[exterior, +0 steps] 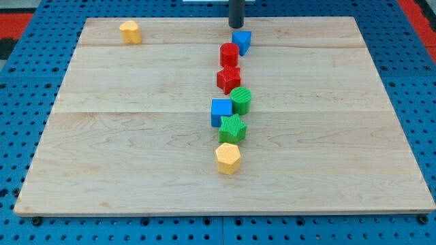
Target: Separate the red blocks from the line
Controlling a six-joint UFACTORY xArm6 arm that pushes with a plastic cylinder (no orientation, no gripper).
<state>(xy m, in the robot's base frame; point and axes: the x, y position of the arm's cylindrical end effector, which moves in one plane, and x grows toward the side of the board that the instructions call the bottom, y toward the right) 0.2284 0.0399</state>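
Note:
A line of blocks runs down the middle of the wooden board (pixel 122 150). From the view's top: a blue triangle block (pixel 242 41), a red cylinder (pixel 229 54), a red star (pixel 229 79), a green cylinder (pixel 241 101), a blue cube (pixel 221 111), a green star (pixel 233 128), and a yellow hexagon block (pixel 228 158). My tip (pixel 236 26) stands at the top of the view, just above the blue triangle, close to it. The two red blocks sit one below the other, touching or nearly so.
A second yellow block (pixel 130 32) stands alone near the board's top left corner. The board lies on a blue perforated surface (pixel 20 102) that surrounds it on all sides.

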